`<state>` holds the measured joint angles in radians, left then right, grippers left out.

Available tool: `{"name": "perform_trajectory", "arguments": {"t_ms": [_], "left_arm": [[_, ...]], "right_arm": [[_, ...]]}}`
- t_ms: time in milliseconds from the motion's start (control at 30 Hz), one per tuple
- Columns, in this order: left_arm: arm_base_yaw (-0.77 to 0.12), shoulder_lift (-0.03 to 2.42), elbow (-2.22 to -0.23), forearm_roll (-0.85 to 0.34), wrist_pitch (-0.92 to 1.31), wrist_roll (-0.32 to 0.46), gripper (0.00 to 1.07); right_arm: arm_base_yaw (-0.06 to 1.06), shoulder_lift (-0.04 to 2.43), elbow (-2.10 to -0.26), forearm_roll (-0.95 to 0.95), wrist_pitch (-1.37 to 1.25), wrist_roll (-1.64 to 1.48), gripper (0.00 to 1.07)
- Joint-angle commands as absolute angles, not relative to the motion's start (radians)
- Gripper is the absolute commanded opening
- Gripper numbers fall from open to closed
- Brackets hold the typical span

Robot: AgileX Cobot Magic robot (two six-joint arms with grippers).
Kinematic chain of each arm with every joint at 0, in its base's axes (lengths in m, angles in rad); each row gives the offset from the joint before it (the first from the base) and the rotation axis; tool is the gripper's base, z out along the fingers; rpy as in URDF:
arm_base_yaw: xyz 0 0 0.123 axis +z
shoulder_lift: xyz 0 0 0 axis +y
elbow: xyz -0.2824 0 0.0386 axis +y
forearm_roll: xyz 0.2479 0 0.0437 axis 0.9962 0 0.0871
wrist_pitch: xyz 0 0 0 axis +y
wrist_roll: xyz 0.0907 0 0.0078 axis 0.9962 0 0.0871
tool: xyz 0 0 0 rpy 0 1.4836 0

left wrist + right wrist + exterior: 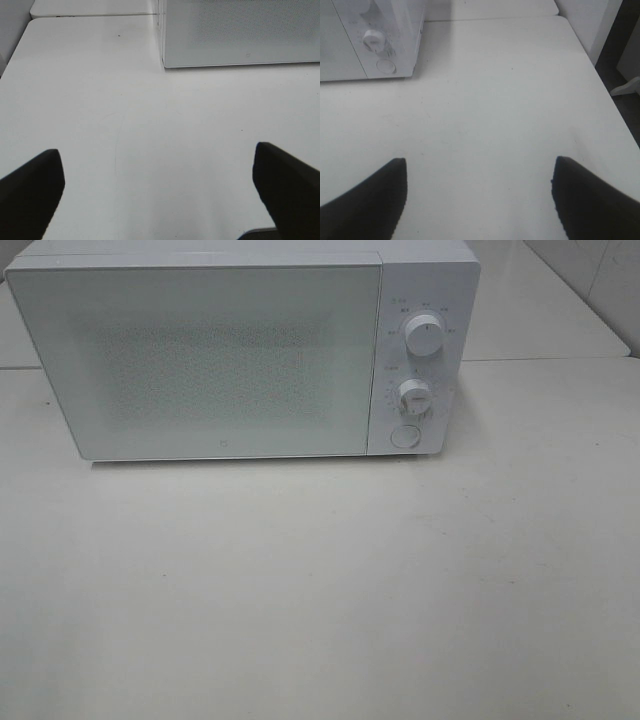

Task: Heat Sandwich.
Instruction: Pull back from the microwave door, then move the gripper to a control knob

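Note:
A white microwave [200,350] stands at the back of the white table [320,590] with its door shut. Two knobs [424,338] and a round button [405,435] sit on its right panel. It also shows in the left wrist view [240,35] and the right wrist view [365,40]. No sandwich is in view in any frame. My left gripper [157,187] is open and empty above bare table. My right gripper [479,195] is open and empty above bare table, right of the microwave. Neither gripper shows in the exterior high view.
A second white table [545,310] adjoins behind, with a seam [560,358] between them. The table's right edge [600,85] drops off to a dark floor. A wall runs along the right side at the back.

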<state>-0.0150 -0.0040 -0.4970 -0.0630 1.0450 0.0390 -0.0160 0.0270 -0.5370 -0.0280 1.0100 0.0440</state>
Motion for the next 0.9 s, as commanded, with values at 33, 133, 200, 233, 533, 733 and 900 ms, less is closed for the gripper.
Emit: {"name": "perform_trajectory", "arguments": {"t_ms": [33, 133, 200, 233, 533, 733, 900], "left_arm": [[-0.012, -0.03, -0.495, -0.06, 1.036, 0.033, 0.97], [-0.012, -0.03, -0.495, -0.06, 1.036, 0.033, 0.97], [-0.012, -0.03, -0.495, -0.06, 1.036, 0.033, 0.97], [-0.012, -0.03, -0.495, -0.06, 1.036, 0.033, 0.97], [-0.012, -0.03, -0.495, -0.06, 1.036, 0.033, 0.97], [-0.012, -0.03, -0.495, -0.06, 1.036, 0.033, 0.97], [-0.012, -0.03, -0.495, -0.06, 1.036, 0.033, 0.97]], "right_arm": [[-0.022, 0.064, -0.552, -0.037, 0.953, 0.042, 0.76], [-0.022, 0.115, -0.552, -0.036, 0.888, 0.042, 0.76], [-0.022, 0.15, -0.552, -0.036, 0.844, 0.042, 0.76], [-0.022, 0.169, -0.549, -0.036, 0.817, 0.042, 0.76], [-0.022, 0.351, -0.548, -0.036, 0.605, 0.042, 0.76], [-0.022, 0.478, -0.548, -0.036, 0.499, 0.042, 0.76], [-0.022, 0.578, -0.548, -0.036, 0.414, 0.042, 0.76]]}}
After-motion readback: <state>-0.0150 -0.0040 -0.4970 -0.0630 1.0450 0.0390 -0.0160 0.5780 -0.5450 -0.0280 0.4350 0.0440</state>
